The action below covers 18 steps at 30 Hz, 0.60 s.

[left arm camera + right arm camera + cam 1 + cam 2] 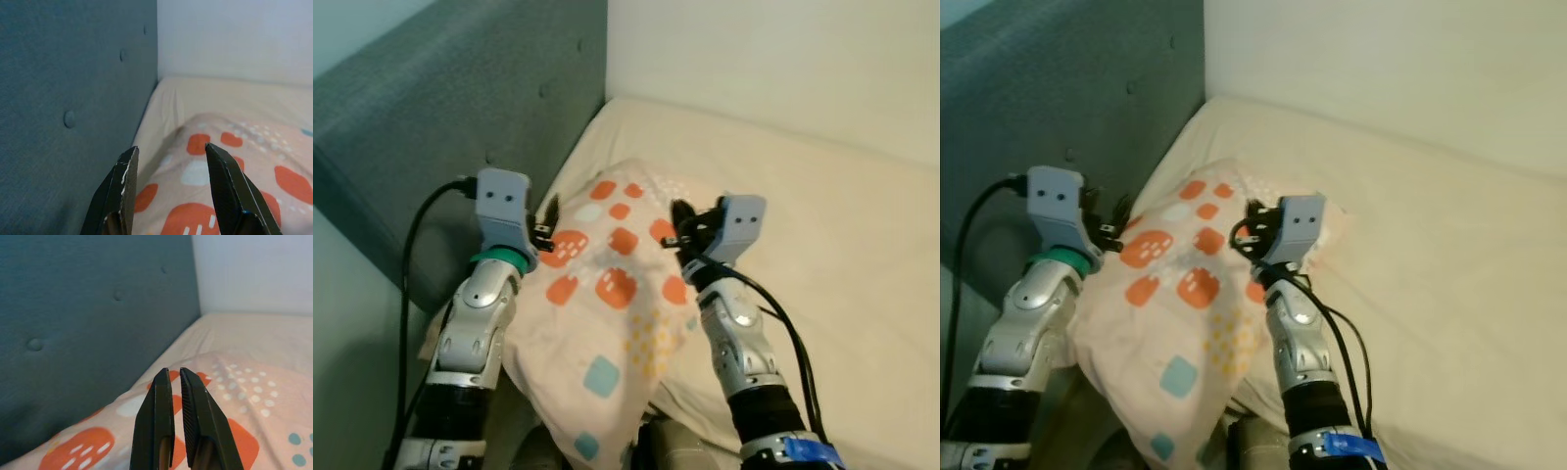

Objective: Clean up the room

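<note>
A cream pillow (607, 294) printed with orange, white and blue patches lies at the near corner of the bed, its lower end drooping over the mattress edge between my two arms. My left gripper (546, 217) sits at the pillow's left edge, close to the headboard; in the left wrist view its fingers (128, 171) stand open just above the fabric with nothing between them. My right gripper (680, 227) rests at the pillow's upper right part. Its fingers (164, 396) are shut, with only a thin slit between them and no cloth in it.
A teal button-tufted headboard (460, 98) runs along the left. The cream mattress (822, 225) stretches away to the right and back, up to a pale wall (783, 59). A cable (416, 245) loops off my left wrist.
</note>
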Available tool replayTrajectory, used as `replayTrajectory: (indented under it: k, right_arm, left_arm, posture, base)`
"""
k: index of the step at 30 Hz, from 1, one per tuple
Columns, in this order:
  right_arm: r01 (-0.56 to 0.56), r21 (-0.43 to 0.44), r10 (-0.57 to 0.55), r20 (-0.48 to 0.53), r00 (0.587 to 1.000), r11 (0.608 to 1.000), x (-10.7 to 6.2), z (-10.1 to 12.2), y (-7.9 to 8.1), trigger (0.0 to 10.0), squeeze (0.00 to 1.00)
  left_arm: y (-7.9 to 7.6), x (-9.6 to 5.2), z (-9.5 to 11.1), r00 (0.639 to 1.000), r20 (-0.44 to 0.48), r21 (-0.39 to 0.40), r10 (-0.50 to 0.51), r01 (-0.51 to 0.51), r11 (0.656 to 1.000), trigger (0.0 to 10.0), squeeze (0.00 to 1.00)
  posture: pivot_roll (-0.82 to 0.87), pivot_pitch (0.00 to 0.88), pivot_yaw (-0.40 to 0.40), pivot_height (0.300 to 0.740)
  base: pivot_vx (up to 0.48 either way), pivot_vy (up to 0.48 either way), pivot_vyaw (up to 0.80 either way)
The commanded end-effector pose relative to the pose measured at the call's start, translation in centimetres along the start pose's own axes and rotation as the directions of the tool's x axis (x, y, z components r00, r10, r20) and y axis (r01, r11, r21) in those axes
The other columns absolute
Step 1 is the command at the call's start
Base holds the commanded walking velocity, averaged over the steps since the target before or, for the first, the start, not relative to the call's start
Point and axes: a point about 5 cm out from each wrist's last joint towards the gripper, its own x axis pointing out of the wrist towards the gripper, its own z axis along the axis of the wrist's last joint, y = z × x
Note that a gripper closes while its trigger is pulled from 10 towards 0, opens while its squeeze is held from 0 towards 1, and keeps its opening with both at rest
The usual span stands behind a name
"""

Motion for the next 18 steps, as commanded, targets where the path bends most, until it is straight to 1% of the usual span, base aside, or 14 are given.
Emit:
replayTrajectory:
  k: [1,11,18]
  right_arm:
    - [0.023,0.001,-0.023,-0.02,1.0,1.0,-0.35,-0.39,-0.52,10.0,0.0]
    - [0.036,-0.003,-0.036,-0.015,0.999,0.999,-0.41,-0.39,-0.6,10.0,0.0]
    - [0.067,0.012,-0.066,-0.029,0.997,0.998,-0.62,-0.8,-0.98,10.0,0.0]
  left_arm:
    - [-0.22,0.03,-0.38,1.0,-0.021,0.008,-0.006,0.007,1.0,10.0,0.0]
    - [-0.39,0.13,-0.38,1.0,-0.025,0.01,-0.018,0.018,1.0,10.0,0.0]
    - [-0.86,0.19,-0.59,0.998,-0.04,0.007,-0.045,0.045,0.999,10.0,0.0]
  posture:
    - [0.0,0.027,0.023,0.726]
    - [0.0,0.026,0.027,0.726]
    - [0.0,0.029,0.031,0.726]
  base:
    - [0.0,0.0,0.0]
    - [0.0,0.0,0.0]
    - [0.0,0.0,0.0]
